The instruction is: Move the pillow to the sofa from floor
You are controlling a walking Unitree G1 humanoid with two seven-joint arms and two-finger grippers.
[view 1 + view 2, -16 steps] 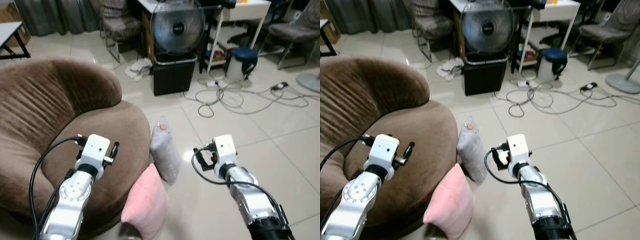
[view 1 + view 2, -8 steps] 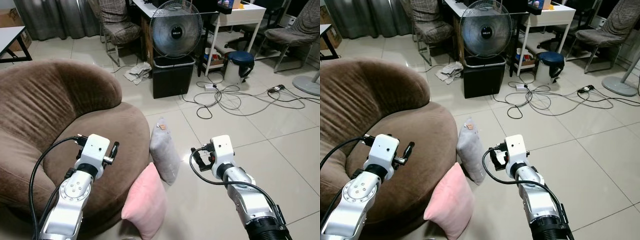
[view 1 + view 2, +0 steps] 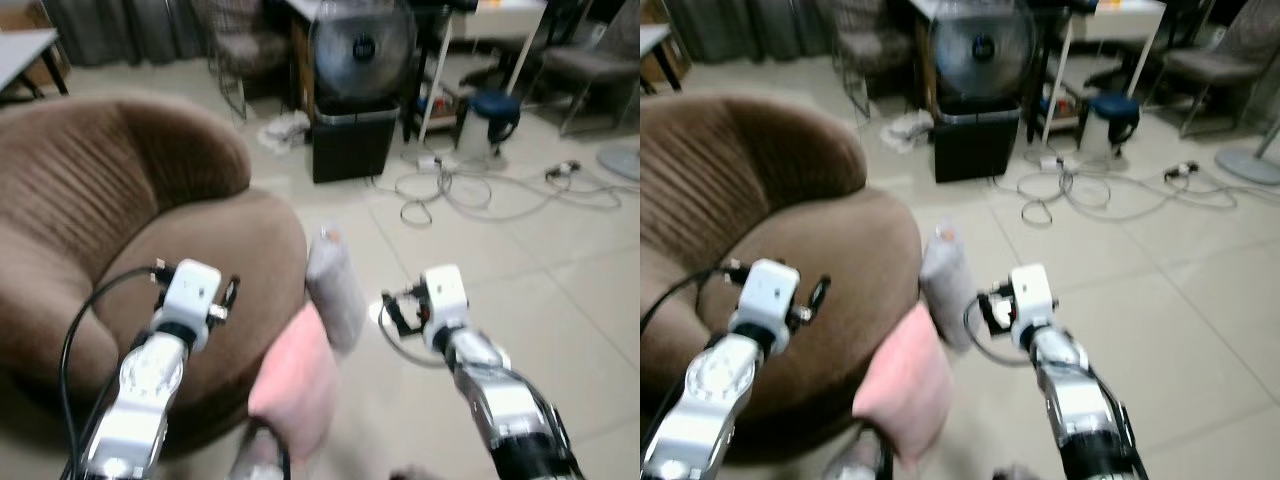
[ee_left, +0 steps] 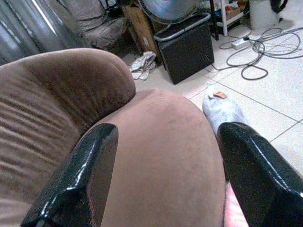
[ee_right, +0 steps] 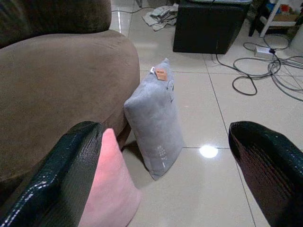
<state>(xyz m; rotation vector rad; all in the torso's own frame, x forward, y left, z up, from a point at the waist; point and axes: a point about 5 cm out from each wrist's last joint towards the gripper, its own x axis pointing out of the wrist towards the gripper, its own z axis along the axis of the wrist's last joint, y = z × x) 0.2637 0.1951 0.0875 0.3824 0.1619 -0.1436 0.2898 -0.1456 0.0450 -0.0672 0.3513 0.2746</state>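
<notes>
A grey pillow (image 3: 335, 285) stands on end on the tiled floor, leaning against the brown sofa (image 3: 120, 200). A pink pillow (image 3: 295, 385) leans on the sofa's front edge, nearer to me. My left gripper (image 4: 165, 175) hovers open over the sofa seat with nothing between its fingers. My right gripper (image 5: 175, 175) is open and high over the floor, just right of the grey pillow (image 5: 154, 123), with the pink pillow (image 5: 106, 189) beside one finger. Both eye views are blurred.
A fan (image 3: 362, 45) sits on a black box (image 3: 355, 140) beyond the pillows. Cables (image 3: 470, 185) sprawl over the tiles to the right, near a blue stool (image 3: 492, 115). A crumpled cloth (image 3: 283, 130) lies by a chair. Bare tiles lie at the right.
The whole picture has shifted a little and gone blurry, so the camera is moving. Both arms hold much the same pose, and the pillows rest where they were.
</notes>
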